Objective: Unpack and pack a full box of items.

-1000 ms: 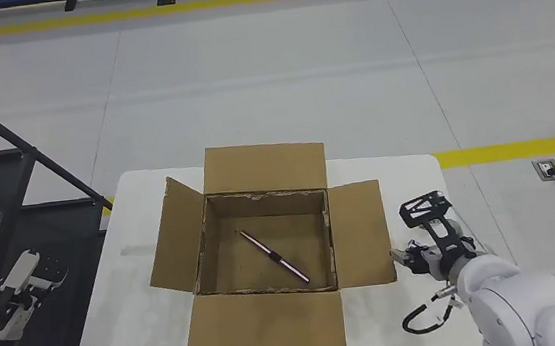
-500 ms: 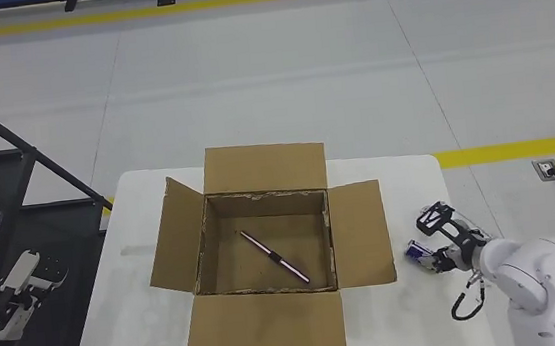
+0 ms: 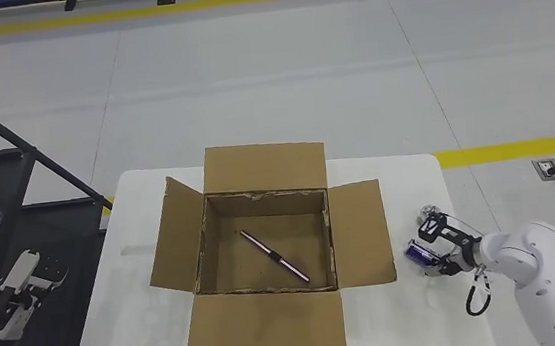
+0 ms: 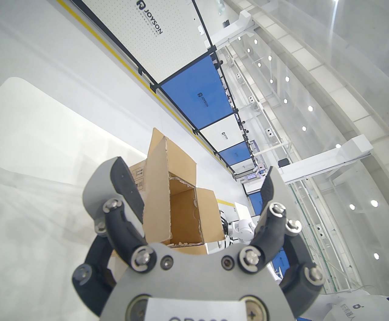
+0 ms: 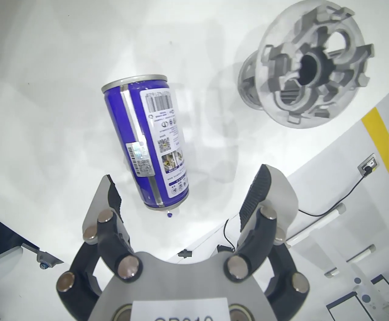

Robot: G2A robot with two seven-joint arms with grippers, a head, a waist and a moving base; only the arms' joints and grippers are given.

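Checking both arms, I see the right gripper (image 5: 187,179) with fingers released, the blue can (image 5: 149,143) on the table (image 5: 54,67) just beside them; the left gripper (image 4: 196,168) is also released, holding nothing.

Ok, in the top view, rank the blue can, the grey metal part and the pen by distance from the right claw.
1. The blue can, on the table at the right claw tips.
2. The grey metal part, on the table just beyond.
3. The pen, inside the cardboard box.

Blue can (image 3: 415,253) partly hidden overhead
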